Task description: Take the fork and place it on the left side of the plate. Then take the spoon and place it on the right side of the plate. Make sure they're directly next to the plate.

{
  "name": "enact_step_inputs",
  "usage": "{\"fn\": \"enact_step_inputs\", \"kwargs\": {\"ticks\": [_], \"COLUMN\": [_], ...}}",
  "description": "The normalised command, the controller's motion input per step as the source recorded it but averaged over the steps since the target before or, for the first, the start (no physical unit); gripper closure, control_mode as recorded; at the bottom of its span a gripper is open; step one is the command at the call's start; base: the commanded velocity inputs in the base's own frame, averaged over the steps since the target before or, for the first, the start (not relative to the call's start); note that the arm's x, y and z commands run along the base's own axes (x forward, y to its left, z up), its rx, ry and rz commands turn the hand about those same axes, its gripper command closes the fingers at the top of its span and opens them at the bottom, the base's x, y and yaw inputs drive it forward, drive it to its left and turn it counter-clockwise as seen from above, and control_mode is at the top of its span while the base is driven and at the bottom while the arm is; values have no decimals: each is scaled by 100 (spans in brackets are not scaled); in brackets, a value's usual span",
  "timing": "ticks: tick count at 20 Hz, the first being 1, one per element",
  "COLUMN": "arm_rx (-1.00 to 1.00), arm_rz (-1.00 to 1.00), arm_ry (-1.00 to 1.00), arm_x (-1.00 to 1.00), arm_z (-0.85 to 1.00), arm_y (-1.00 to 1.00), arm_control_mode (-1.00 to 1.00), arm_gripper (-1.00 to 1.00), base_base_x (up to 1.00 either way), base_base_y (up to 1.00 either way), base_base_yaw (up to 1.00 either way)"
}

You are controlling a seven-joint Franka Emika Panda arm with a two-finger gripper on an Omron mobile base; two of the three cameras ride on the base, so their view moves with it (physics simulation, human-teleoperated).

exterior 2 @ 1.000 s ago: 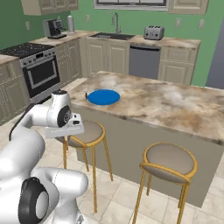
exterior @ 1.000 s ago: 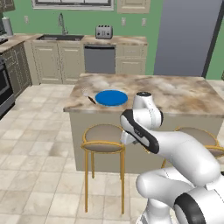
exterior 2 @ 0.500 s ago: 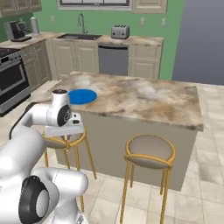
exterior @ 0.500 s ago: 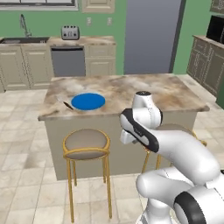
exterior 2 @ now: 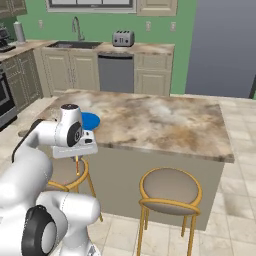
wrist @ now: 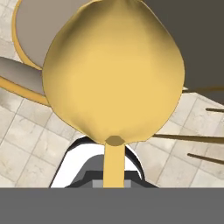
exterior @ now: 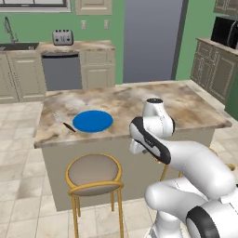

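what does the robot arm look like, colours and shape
The arm is glossy white with rounded, bulbous segments and dark grey to black bands at its joints. One link carries a long black stripe, and a round dark cap sits on a joint in the right base view. No cables are visible.

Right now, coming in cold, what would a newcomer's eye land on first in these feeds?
In the hand view, the spoon looms huge, its yellow bowl right up against the camera and its orange handle running down toward the gripper, which seems to be holding it. In the left base view, the blue plate stands out on the marbled island counter, with the fork lying just by its left edge. Two round stools stand in front of the island.
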Motion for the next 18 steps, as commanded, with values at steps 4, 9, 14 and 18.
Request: {"fn": "enact_step_inputs", "kwargs": {"ticks": [4,9,14,18], "arm_rx": [0,0,0,0], "arm_rz": [0,0,0,0], "arm_ry": [0,0,0,0], "arm_x": [0,0,0,0], "arm_z": [0,0,0,0], "arm_y": [0,0,0,0], "arm_control_mode": [100,100,100,100], "arm_gripper": [100,100,100,100], "base_base_x": [39,42,24,0], "base_base_y": [0,0,0,0], "base_base_yaw": [-12,-9,-3,0]}}
